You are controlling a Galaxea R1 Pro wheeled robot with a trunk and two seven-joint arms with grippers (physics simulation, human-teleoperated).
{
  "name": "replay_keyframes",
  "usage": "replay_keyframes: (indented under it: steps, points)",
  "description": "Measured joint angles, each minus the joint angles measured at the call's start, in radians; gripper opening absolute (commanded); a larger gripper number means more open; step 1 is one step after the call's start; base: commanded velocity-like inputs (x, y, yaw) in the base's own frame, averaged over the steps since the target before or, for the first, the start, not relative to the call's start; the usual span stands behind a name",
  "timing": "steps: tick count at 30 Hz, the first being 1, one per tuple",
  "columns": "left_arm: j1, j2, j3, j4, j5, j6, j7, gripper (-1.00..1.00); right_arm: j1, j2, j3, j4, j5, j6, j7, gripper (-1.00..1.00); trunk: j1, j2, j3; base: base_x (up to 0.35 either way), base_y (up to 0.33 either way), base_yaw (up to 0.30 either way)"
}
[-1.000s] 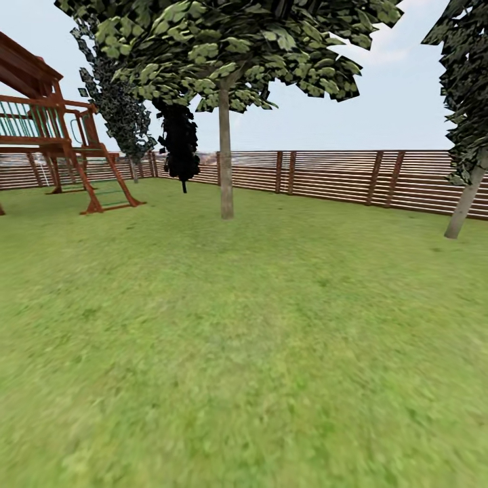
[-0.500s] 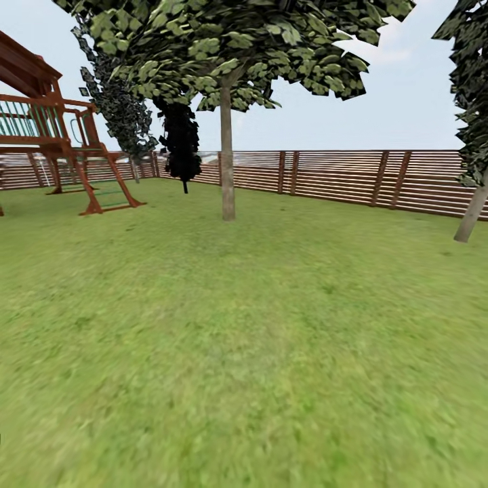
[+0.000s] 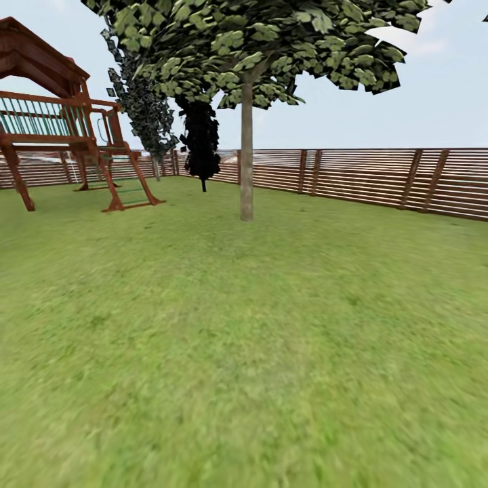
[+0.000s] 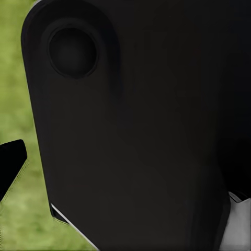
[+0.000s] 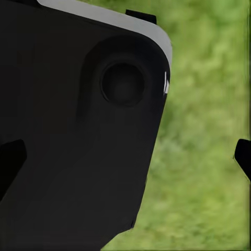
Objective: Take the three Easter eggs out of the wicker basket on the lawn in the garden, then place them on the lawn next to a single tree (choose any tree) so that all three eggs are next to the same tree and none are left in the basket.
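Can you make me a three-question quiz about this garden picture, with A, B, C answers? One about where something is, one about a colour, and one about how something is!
1. Where is the wooden play frame?
A. Left of the tree
B. Right of the tree
C. Behind the fence

2. What colour is the fence?
A. White
B. Blue
C. Brown

3. How does the trunk of the tree stand?
A. Lying flat on the lawn
B. Straight upright
C. Snapped in half

Answers:
1. A, the head view has the frame at the far left, with the trunk nearer the middle.
2. C, its flat slats are brown all along.
3. B, the trunk rises straight from the lawn to the leaves.
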Motion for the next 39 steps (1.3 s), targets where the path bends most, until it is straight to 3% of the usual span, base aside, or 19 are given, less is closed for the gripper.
replay_keyframes:
  steps: [28,39]
  points:
    - [0.0,0.0,0.0,0.0,0.0,0.0,0.0,1.0,0.0,0.0,0.0,0.0,0.0,0.0,0.0,1.0,0.0,0.0,0.0,0.335,0.0,0.002]
    - [0.0,0.0,0.0,0.0,0.0,0.0,0.0,1.0,0.0,0.0,0.0,0.0,0.0,0.0,-0.001,1.0,0.0,0.0,-0.007,0.335,0.0,0.186]
